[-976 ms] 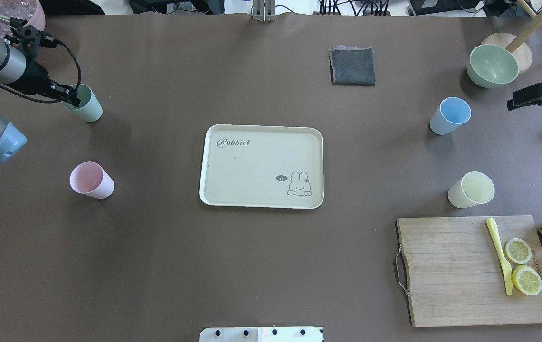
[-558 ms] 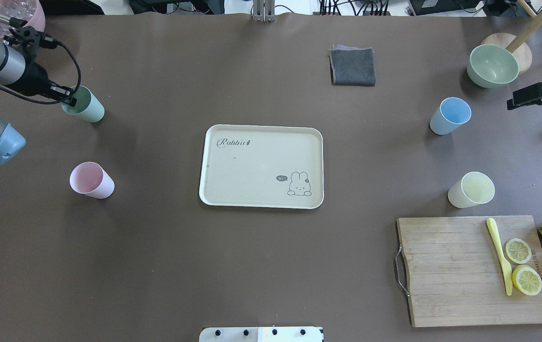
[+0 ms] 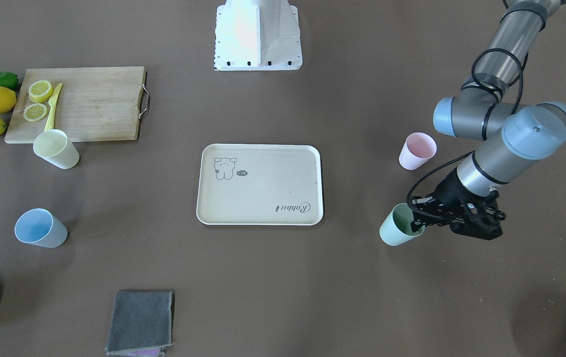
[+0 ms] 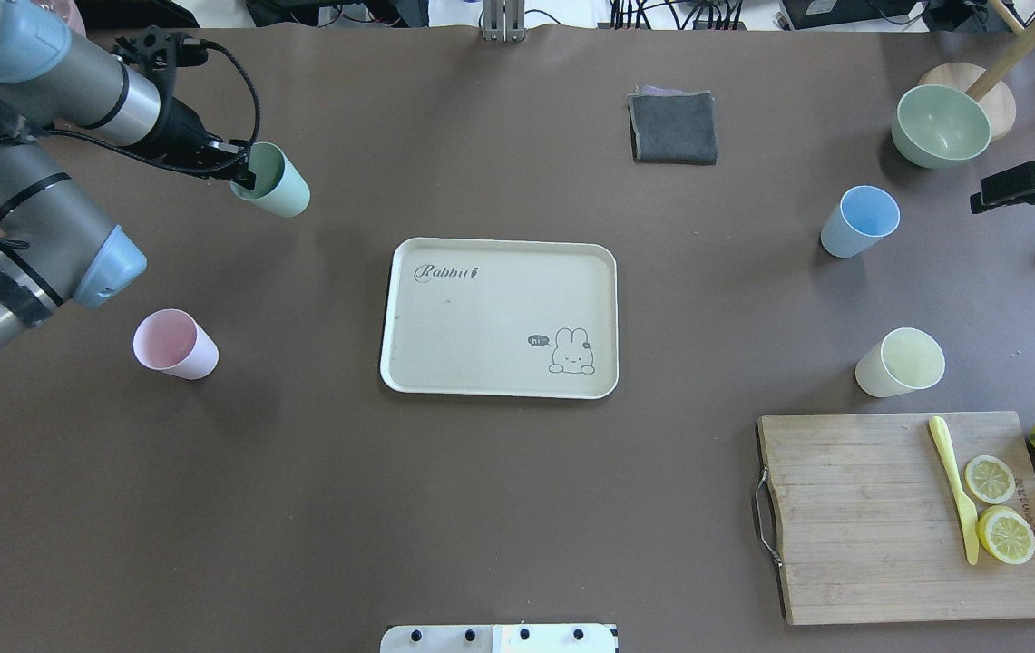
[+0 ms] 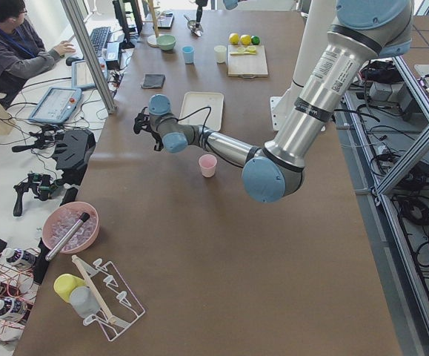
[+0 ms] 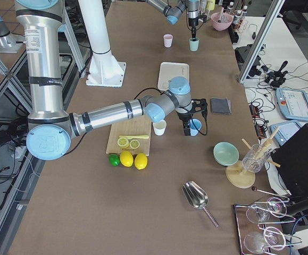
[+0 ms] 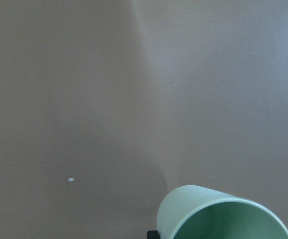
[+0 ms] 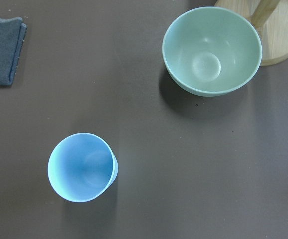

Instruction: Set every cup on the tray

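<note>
Even light falls on the brown table (image 4: 517,508); in the left side view an aluminium post (image 5: 90,53) stands at eleven o'clock, and grey floor (image 5: 421,311) lies at four o'clock.

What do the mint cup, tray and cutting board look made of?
Mint cup: likely plastic, matte, thin uniform wall.
Tray: probably plastic or melamine, smooth cream surface with printed drawing.
Cutting board: wood or bamboo, visible strip grain.
</note>
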Motion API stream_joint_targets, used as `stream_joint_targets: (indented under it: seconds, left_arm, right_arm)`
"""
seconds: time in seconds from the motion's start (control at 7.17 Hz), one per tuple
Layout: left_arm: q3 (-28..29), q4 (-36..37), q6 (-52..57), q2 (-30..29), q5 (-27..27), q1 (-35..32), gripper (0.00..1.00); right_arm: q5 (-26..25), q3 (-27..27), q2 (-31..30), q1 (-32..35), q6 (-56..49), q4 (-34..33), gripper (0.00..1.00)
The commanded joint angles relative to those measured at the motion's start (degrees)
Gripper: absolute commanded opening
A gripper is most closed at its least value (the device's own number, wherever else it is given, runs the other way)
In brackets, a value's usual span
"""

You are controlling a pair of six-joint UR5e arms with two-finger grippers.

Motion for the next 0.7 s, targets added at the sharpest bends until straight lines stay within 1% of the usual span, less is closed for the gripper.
stream_joint_targets:
  seconds: [0.0,0.28,0.42,0.56]
  left_arm:
    - [-2.84,8.53,-4.78,-5.03,6.66,7.20,0.00]
    - [-2.85,13.21,-5.05,-9.16,6.78,8.64,0.00]
    - [-2.76,14.19,-4.96,-9.79,6.96,9.69,0.00]
    - [-2.76,14.20,-4.96,-9.88,8.26,10.31,0.00]
  right_arm:
    - [-1.70,-0.65,0.20,-0.61,0.00,-0.30,1.00]
    - [-1.71,-0.83,0.29,-0.61,0.00,-0.30,1.00]
    - [-1.71,-1.00,0.37,-0.88,0.09,-0.30,1.00]
    - [-1.71,-1.61,0.46,-1.23,0.00,-0.04,1.00]
